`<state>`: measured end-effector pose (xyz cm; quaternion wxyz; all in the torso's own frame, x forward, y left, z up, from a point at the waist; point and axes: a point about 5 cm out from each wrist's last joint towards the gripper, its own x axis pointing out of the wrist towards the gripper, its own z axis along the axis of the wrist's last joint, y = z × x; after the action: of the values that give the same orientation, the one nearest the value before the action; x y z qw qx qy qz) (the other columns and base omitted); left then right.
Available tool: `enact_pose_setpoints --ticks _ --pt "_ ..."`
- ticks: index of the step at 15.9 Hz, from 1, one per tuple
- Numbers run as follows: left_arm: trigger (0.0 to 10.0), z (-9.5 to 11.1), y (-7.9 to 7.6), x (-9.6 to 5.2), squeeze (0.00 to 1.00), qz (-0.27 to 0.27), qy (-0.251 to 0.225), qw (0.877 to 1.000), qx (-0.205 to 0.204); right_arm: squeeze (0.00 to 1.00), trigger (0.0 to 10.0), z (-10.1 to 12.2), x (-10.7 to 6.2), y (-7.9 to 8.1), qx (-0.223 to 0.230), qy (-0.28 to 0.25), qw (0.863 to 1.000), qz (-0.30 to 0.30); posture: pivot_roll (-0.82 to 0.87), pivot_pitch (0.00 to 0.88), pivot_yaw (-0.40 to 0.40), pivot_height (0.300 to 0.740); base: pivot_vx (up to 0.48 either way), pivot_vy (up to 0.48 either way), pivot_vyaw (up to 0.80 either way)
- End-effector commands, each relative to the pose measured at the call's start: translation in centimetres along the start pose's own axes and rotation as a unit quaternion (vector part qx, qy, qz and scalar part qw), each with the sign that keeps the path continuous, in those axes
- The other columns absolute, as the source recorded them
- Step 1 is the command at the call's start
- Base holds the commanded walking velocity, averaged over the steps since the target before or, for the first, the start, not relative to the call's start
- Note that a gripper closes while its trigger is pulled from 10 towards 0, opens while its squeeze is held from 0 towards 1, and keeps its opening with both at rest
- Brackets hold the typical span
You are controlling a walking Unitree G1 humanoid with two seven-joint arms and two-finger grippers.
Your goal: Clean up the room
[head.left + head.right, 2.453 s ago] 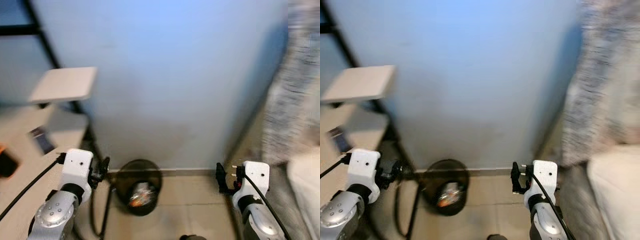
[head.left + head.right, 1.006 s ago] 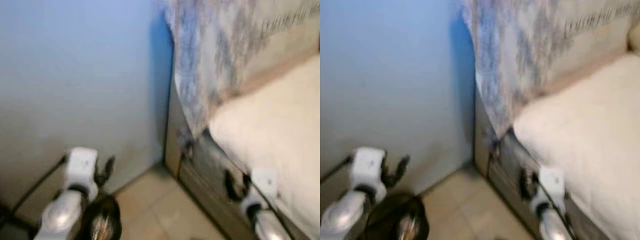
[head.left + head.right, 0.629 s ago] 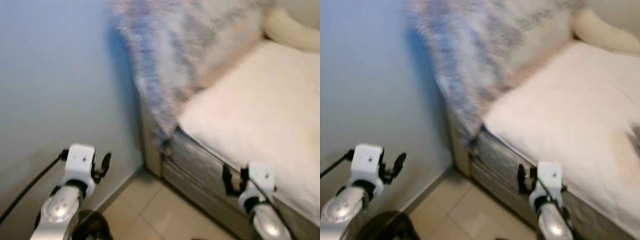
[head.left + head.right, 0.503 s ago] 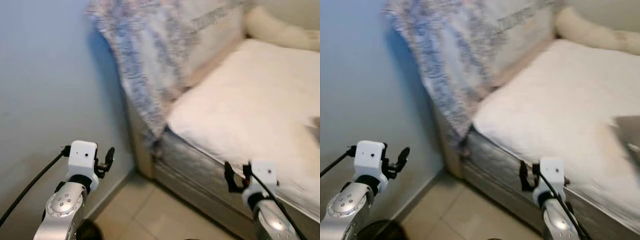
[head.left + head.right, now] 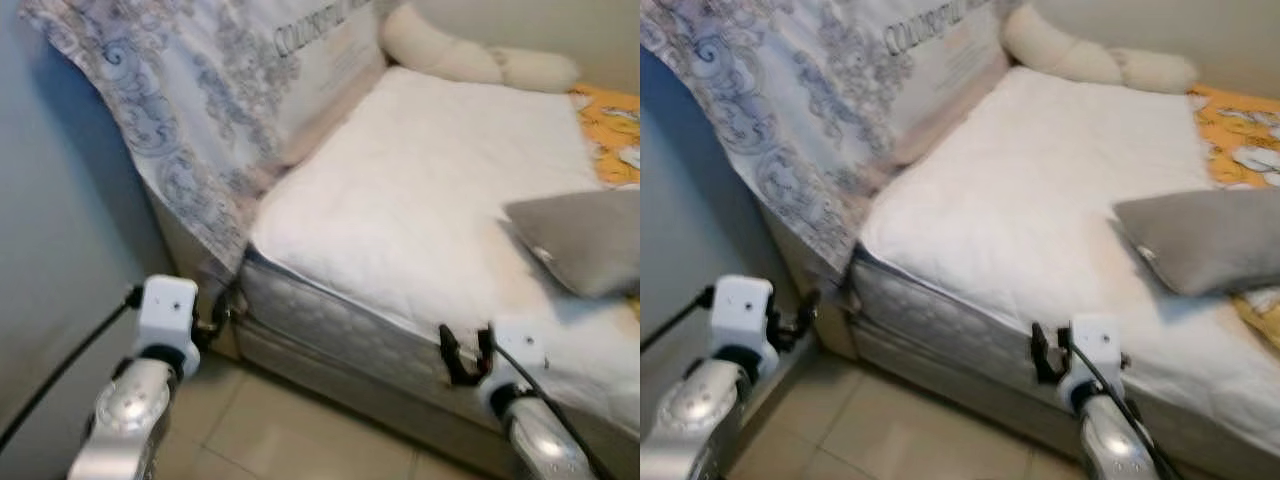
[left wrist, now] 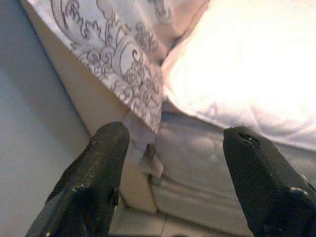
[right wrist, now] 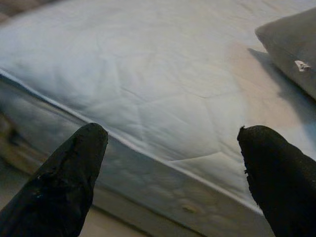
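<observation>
Patterned cloth (image 5: pixel 190 110): a line of dark capital lettering is printed along its upper part, draped over the head of the bed (image 5: pixel 420 200); the letters are too blurred to be read, though the first ones may be "CO".
Grey pillow (image 5: pixel 1210 240): a small white tag is seen at its edge (image 7: pixel 299 64); no writing can be made out on it.
Orange sheet (image 5: pixel 610 125): white figures are printed on it; no words can be read.
Mattress side (image 5: pixel 330 325): no label or brand is legible.
</observation>
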<state>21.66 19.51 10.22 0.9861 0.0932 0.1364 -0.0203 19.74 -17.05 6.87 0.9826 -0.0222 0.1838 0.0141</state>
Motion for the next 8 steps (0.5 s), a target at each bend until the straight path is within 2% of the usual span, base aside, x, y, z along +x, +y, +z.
enact_pose_setpoints --ticks 1,8 --pt "10.0 0.36 -0.25 0.2 0.0 -0.002 -0.008 1.0 0.008 0.0 10.0 0.4 0.2 -0.03 -0.004 -0.006 1.0 0.005 -0.01 0.0 0.003 0.74 0.0 -0.319 0.0" --pt "10.0 0.33 -0.03 0.2 0.0 -0.005 -0.008 1.0 0.021 0.0 10.0 0.01 0.25 -0.02 0.005 0.003 1.0 -0.006 -0.01 0.0 0.011 0.74 0.0 -0.32 0.0"
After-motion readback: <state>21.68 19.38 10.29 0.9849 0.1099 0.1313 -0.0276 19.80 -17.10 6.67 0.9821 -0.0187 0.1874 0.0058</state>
